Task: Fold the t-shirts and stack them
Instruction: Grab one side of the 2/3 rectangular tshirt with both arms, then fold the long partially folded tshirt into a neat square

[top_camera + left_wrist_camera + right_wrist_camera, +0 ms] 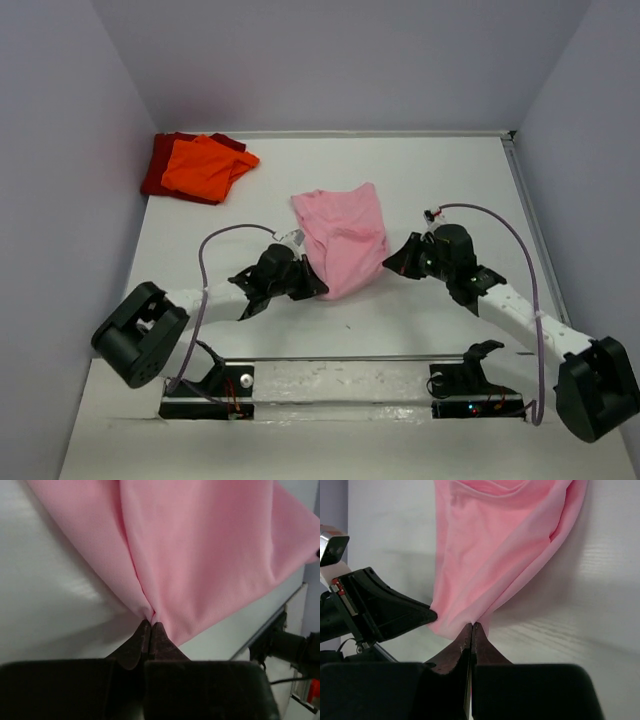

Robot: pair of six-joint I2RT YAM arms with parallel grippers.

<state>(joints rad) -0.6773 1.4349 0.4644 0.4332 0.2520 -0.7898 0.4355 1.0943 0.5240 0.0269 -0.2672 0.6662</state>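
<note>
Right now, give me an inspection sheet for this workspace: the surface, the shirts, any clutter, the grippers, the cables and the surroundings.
Surface: white table, with a small dark speck seen on the bare part in front of the pink t-shirt.
Job's things: pink t-shirt bunched mid-table, not folded; orange t-shirt lying on the dark red t-shirt in the far left corner.
Clutter: nothing seen.
Grippers: left gripper shut on a pinch of the pink cloth; right gripper shut on another fold of it.
Cables: left cable and right cable each arch above their arm, clear of the shirts.
Surroundings: plain pale walls on three sides.
</note>
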